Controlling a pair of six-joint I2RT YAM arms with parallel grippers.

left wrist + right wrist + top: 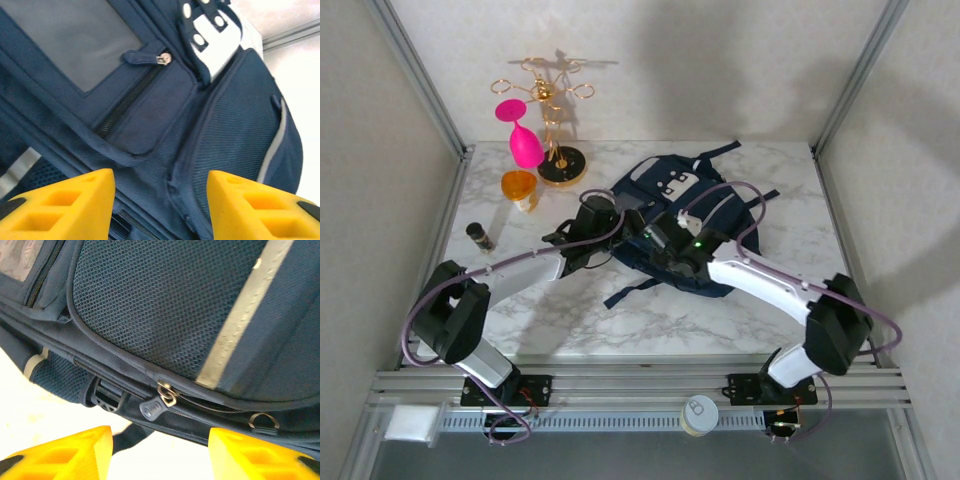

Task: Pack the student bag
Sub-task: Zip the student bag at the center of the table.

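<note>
navy student bag sits beneath left gripper and right gripper, both parted, empty

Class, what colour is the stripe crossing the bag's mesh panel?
Pale grey stripe on the navy student bag; right wrist view shows it best.

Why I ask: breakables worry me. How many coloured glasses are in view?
2. A pink glass, upside down at the gold rack, and an orange glass beside it. The student bag may hide others.
</note>
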